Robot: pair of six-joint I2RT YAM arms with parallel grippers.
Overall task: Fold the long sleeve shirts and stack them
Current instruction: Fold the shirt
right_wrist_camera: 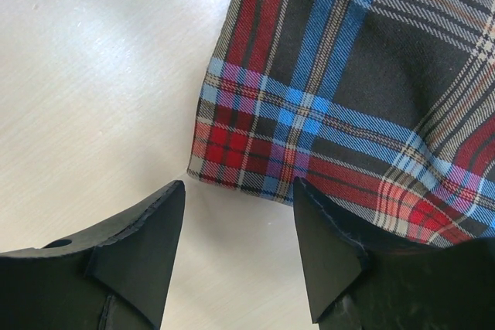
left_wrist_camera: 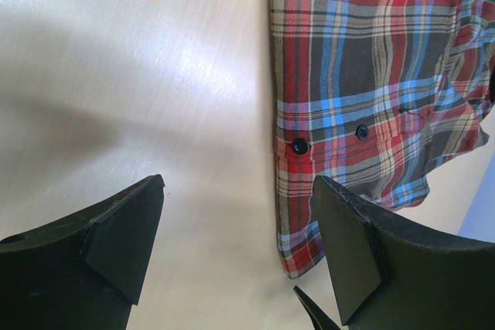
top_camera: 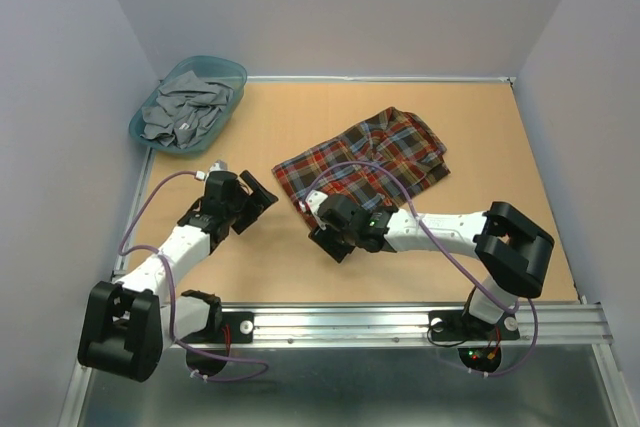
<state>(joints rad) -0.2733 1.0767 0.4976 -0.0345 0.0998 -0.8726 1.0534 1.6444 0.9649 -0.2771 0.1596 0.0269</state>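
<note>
Shirt (top_camera: 365, 162) lies rumpled mid-table (top_camera: 500, 147). Left gripper (left_wrist_camera: 238, 183) gapes wide, with the buttoned edge just ahead of one finger. Right gripper (right_wrist_camera: 240, 185) is parted and empty, a shirt corner just ahead, perhaps touching.

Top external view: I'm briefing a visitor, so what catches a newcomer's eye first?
The crumpled red, brown, navy and yellow plaid flannel shirt lies in the middle. Next, the teal plastic basket of grey clothes at the far-left corner. The left gripper and right gripper hover open by its near-left corner.
</note>
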